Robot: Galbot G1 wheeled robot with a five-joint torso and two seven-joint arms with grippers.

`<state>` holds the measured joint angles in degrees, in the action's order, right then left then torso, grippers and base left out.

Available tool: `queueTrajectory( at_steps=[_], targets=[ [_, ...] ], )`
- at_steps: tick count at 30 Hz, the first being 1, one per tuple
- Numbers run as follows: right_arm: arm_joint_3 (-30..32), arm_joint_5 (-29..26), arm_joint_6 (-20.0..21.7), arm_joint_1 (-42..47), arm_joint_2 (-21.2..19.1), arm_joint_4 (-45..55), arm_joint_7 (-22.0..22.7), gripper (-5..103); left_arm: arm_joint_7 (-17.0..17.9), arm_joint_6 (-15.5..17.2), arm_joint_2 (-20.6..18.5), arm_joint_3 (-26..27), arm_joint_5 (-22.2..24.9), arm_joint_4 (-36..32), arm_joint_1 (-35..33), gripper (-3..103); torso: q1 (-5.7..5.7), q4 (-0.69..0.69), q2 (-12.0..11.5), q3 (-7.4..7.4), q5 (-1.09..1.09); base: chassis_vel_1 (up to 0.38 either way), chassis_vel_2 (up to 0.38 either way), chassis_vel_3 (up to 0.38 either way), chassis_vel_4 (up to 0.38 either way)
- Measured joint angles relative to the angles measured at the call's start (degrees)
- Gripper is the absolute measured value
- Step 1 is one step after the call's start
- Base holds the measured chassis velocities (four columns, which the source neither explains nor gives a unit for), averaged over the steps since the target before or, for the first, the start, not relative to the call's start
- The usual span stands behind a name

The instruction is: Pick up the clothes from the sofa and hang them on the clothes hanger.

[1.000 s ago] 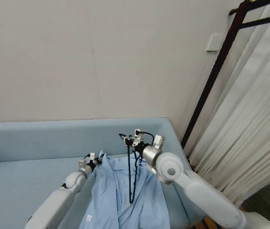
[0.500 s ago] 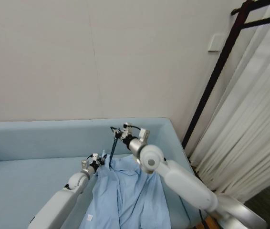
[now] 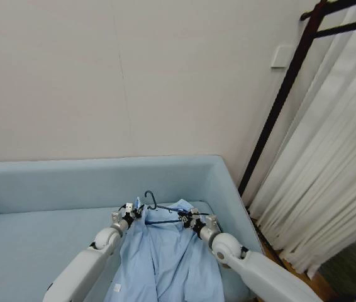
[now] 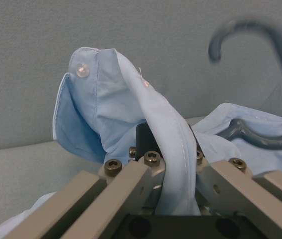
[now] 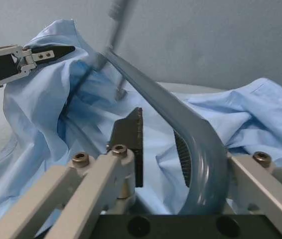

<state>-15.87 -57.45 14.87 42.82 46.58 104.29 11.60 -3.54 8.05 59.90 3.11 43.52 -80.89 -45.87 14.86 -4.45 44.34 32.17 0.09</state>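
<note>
A light blue shirt [image 3: 165,255] lies on the pale blue sofa [image 3: 46,182]. My left gripper [image 3: 131,212] is shut on its collar [image 4: 131,84], which is lifted off the seat and runs between the fingers [image 4: 146,137]. My right gripper [image 3: 188,218] is opening around one arm of a dark hanger [image 5: 181,124]. The hanger [image 3: 165,221] lies roughly level over the neck opening, its hook [image 3: 148,199] up beside the left gripper. In the right wrist view the left gripper [image 5: 29,57] pinches the collar just past the hanger's neck.
The sofa's right armrest [image 3: 228,189] is close to the right arm. Beyond it stands a dark clothes rack pole [image 3: 278,107], with white curtains [image 3: 335,163] further right. The sofa back [image 3: 71,173] rises against the wall.
My right arm has dropped and swung the hanger from hanging upright to lying level across the shirt's neck. The left gripper has kept hold of the collar and shifted slightly right.
</note>
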Motion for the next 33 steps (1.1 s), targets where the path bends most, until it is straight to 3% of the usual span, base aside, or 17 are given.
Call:
queueTrajectory(
  at_steps=[2, 5, 6, 11, 12, 14, 15, 22, 24, 30, 32, 33],
  targets=[
    [0.1, -0.4, 0.1, 0.0, -0.8, 0.5, -0.4, 22, 0.0, 0.0, 0.0, -0.1, 0.0, -0.1, 0.0, 0, 0.0, -0.01, 0.0, 0.0, 0.0, 0.0, 0.0, 0.0, 0.0],
    [0.7, -3.4, 0.9, -0.4, -3.6, 2.7, -1.9, 38, 0.0, 0.0, -0.1, 0.0, 0.0, -0.2, 0.0, 0, 0.0, -0.02, 0.0, 0.0, 0.0, 0.0, 0.0, 0.0, 0.0],
    [0.7, -3.4, 0.9, -0.4, -3.6, 2.7, -1.9, 38, 0.0, 0.0, -0.1, 0.0, 0.0, -0.2, 0.0, 0, 0.0, -0.02, 0.0, 0.0, 0.0, 0.0, 0.0, 0.0, 0.0],
    [0.5, -10.2, 5.1, -3.8, -6.6, 2.8, -4.2, 60, 0.0, -0.1, -0.4, 0.5, 0.0, -0.9, -0.4, 0, 0.0, 0.0, 0.0, 0.0, -0.01, 0.0, 0.0, 0.0, 0.0],
    [0.5, -10.2, 5.1, -3.8, -6.6, 2.8, -4.2, 60, 0.0, -0.1, -0.4, 0.5, 0.0, -0.9, -0.4, 0, 0.0, 0.0, 0.0, 0.0, -0.01, 0.0, 0.0, 0.0, 0.0],
    [-0.4, -10.3, 5.7, -5.5, -7.2, 1.4, -5.6, 70, 0.0, -0.1, -0.6, 0.9, 0.0, -1.6, -0.7, 0, 0.0, -0.01, 0.0, 0.0, 0.0, 0.0, 0.0, 0.0, 0.0],
    [-0.6, -10.1, 5.8, -6.0, -7.3, 0.9, -6.2, 70, 0.0, -0.1, -0.8, 1.2, 0.0, -2.0, -0.9, 0, 0.0, -0.01, 0.0, 0.0, 0.01, 0.0, 0.0, 0.0, 0.0],
    [-2.0, -16.3, 10.6, -7.4, -3.6, -3.8, -4.2, 100, 0.2, -0.1, -2.1, 2.3, 0.1, -4.3, -2.6, 0, 0.0, 0.01, 0.0, 0.0, 0.0, 0.0, 0.0, 0.0, 0.0],
    [-2.3, -15.9, 10.6, -7.2, -3.1, -4.5, -4.3, 100, 0.3, -0.1, -2.3, 2.3, 0.1, -4.6, -2.7, 0, 0.0, 0.02, 0.0, 0.0, 0.0, 0.0, 0.0, 0.0, 0.0],
    [-4.0, -8.7, 9.7, -4.2, -1.2, -4.8, -6.3, 73, 0.4, 0.0, -2.8, 2.4, 0.1, -5.3, -2.8, 0, 0.0, -0.03, 0.0, 0.0, -0.01, 0.0, 0.0, 0.0, 0.0],
    [-4.3, -7.3, 9.3, -3.6, -0.8, -4.8, -6.4, 73, 0.5, 0.0, -2.8, 2.4, 0.2, -5.3, -2.7, 0, 0.0, -0.02, 0.0, -0.01, -0.01, 0.0, 0.0, 0.0, 0.0],
    [-4.7, -5.7, 8.9, -3.1, -0.5, -4.9, -6.7, 68, 0.5, 0.0, -2.8, 2.4, 0.2, -5.3, -2.7, 0, 0.0, -0.01, 0.0, 0.0, 0.0, 0.0, 0.0, 0.0, 0.0]
  ],
)
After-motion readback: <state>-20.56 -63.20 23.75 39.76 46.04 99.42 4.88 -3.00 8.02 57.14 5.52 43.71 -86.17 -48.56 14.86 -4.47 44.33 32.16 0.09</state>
